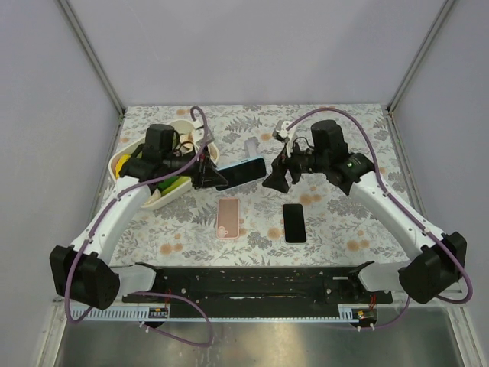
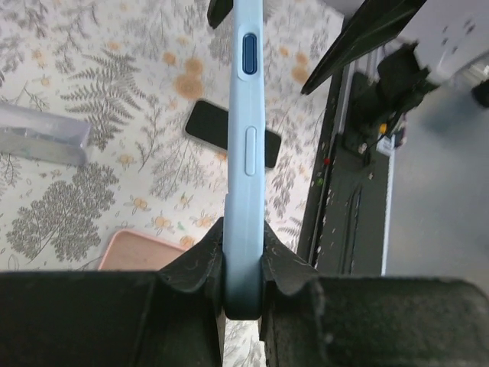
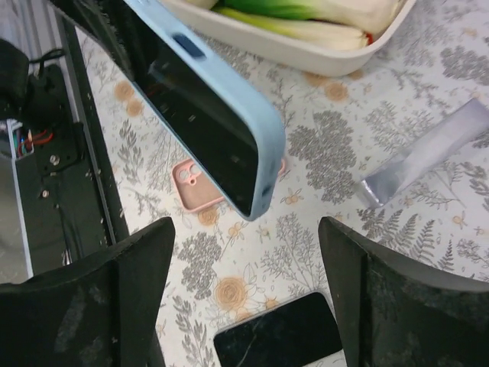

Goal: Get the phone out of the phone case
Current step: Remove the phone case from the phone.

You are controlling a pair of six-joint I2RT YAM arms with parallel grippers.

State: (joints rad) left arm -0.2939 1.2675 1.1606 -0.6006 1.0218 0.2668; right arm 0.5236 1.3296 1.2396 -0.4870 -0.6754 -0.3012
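The work is standing at the hold-and-peel step: the phone [image 3: 195, 122] is sitting inside its blue case [image 2: 247, 153], nothing has been separated yet, and the pair is being held up in the air above the table [image 1: 344, 229], between the two arms. The left gripper [image 2: 244, 260] is pinching one end of the case, its jaws closed down tight on both faces, so the cased phone is sticking out edge-on toward the other arm. The right gripper [image 1: 279, 177] is facing the free end with its fingers [image 3: 122, 298] spread wide, gripping nothing and touching nothing; the corner of the case is hanging just ahead of the gap. As I am judging it, the next move is calling for the right gripper to advance and catch the case lip or corner while the left one is bracing, then to peel the soft rim off the phone's edge. A pink case [image 1: 228, 218] and a bare black phone [image 1: 294, 222] are lying on the table below, apart from the action.
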